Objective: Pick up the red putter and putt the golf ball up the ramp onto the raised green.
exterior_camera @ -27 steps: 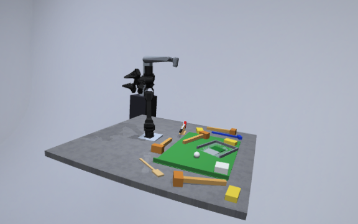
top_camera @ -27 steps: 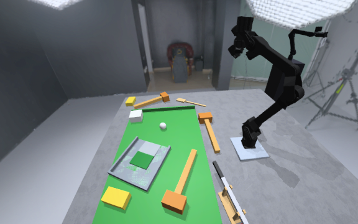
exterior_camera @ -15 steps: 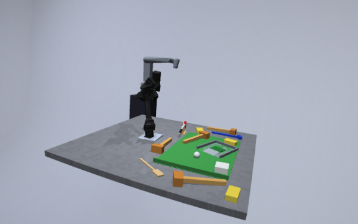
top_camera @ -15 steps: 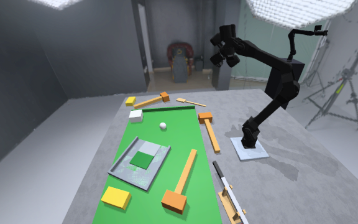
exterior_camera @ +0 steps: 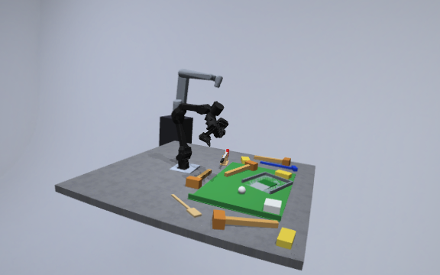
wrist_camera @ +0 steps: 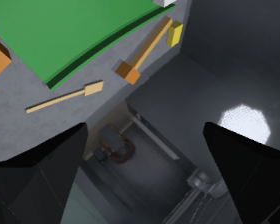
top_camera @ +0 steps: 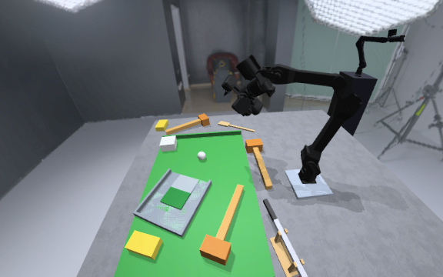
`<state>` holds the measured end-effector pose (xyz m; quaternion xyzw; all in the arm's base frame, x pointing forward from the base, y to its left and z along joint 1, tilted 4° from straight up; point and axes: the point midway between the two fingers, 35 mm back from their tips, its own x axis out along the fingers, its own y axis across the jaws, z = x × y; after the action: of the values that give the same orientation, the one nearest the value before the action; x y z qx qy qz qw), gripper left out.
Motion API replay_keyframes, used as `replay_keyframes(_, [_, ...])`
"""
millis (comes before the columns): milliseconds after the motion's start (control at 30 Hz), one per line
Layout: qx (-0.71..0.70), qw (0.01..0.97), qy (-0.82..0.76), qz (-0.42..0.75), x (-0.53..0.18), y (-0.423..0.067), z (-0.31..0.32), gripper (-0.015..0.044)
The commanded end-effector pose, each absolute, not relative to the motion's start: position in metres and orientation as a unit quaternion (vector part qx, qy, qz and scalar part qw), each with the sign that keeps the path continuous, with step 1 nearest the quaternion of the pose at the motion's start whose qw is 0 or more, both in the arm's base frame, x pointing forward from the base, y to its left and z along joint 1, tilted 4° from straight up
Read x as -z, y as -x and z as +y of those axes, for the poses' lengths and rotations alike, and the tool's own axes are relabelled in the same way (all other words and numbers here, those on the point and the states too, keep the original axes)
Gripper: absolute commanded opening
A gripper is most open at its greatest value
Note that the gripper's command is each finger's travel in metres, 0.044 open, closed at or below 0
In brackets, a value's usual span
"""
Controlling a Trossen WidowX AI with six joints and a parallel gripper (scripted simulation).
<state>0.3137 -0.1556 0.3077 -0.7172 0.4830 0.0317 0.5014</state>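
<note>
The red putter [top_camera: 281,231] [exterior_camera: 224,156] leans in a small wooden stand at the near right edge of the green mat [top_camera: 221,173] [exterior_camera: 221,191], with its black grip and white shaft showing in the top view and its red head in the exterior view. The white golf ball [top_camera: 201,155] [exterior_camera: 241,189] lies on the mat near its far end. The grey ramp with the raised green [top_camera: 175,197] [exterior_camera: 267,182] sits mid-mat. My gripper [top_camera: 236,96] [exterior_camera: 207,138] [wrist_camera: 147,128] is open and empty, high above the table's far edge, well away from the putter.
Orange-headed wooden mallets [top_camera: 221,231] [top_camera: 258,155] [top_camera: 191,124] lie on and around the mat. There is also a wooden spatula [top_camera: 238,127] [wrist_camera: 64,98], yellow blocks [top_camera: 143,244] [top_camera: 161,125], a white block [top_camera: 168,143] and a blue putter [exterior_camera: 279,165].
</note>
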Motion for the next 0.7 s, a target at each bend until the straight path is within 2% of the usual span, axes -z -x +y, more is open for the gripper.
replay_keyframes(0, [-0.116, 0.528, 0.720, 0.436, -0.276, -0.335, -0.105, 0.0440])
replay_keyframes(167, [-0.238, 0.550, 0.701, 0.386, -0.231, -0.344, -0.032, 0.0440])
replay_keyframes(333, [-0.360, 0.553, 0.661, 0.357, -0.190, -0.330, 0.041, 0.0440])
replay_keyframes(667, [-0.586, 0.487, 0.535, 0.366, -0.122, -0.243, 0.157, 0.0440])
